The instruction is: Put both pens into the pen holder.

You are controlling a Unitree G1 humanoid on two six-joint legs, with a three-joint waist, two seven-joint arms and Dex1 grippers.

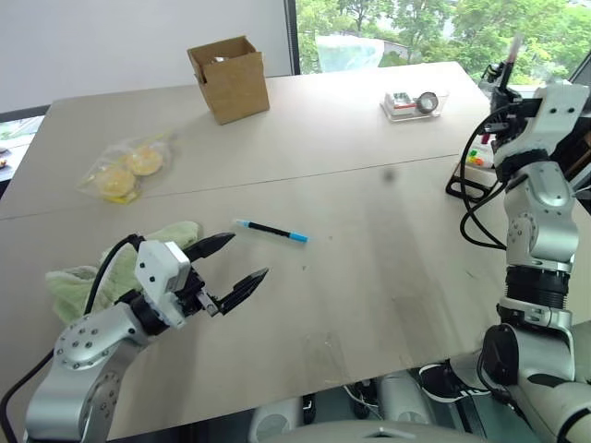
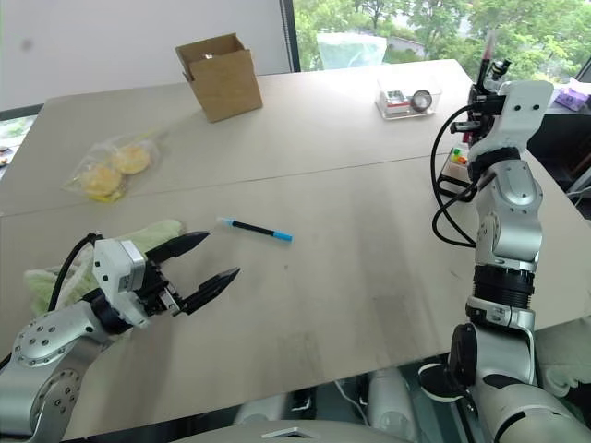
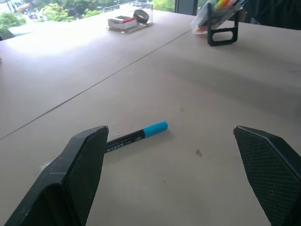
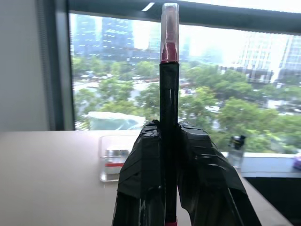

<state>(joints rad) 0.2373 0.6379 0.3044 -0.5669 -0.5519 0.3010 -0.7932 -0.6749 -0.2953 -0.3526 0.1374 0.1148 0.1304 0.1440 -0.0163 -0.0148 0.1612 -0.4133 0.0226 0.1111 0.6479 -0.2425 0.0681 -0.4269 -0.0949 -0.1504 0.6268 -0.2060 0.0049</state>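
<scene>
Your left gripper [image 1: 231,260] hangs low over the table [image 1: 369,277] with its fingers spread wide, aimed at the blue pen [image 1: 271,231], which lies flat just ahead of them (a stance that looks ready for a pinch). Bare tabletop surrounds that pen, so you have free room on every side; the cloth [image 1: 88,277] sits behind the arm. On the right, your right gripper [image 4: 168,136] is clamped on the pink pen [image 4: 169,70], held upright and high above the holder [image 3: 221,23] near the table's right edge, probably for a straight drop in.
</scene>
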